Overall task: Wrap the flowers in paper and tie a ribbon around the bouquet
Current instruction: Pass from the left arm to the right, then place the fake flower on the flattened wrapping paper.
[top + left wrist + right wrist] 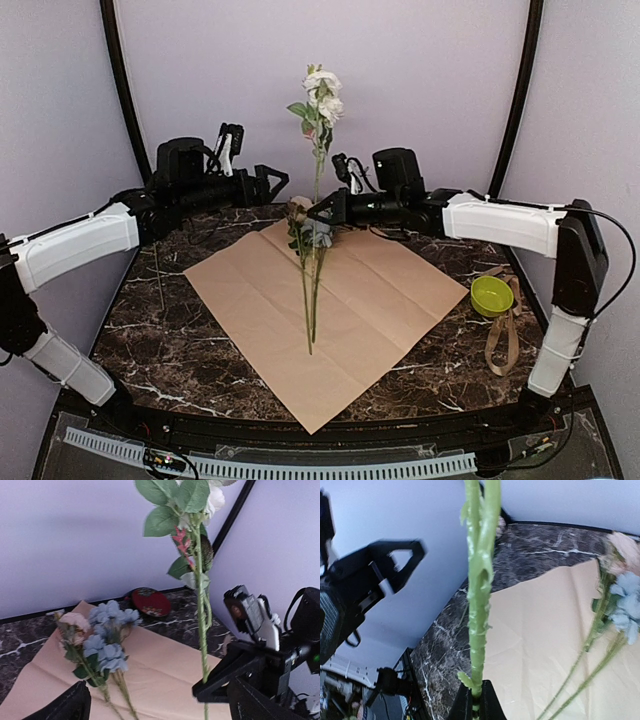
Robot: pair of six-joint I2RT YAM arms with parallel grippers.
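The paper (pixel 340 300) lies flat on the table, tan face up. Two flowers (pixel 308 290) lie along its middle; their pink and blue blooms (pixel 100 640) show in the left wrist view and also in the right wrist view (pixel 622 587). A third flower stands upright, white blooms (pixel 322 95) on top. My right gripper (pixel 318 210) (pixel 476 705) is shut on its green stem (pixel 479 595) (pixel 201 610). My left gripper (pixel 275 182) (pixel 160 712) hangs open just left of that stem, holding nothing. The ribbon (pixel 505 335) lies at the right edge.
A lime-green bowl (pixel 491 295) sits by the ribbon on the right. A dark red dish (pixel 150 601) rests at the back of the marble table (pixel 170 330). Lilac walls close in behind and at both sides.
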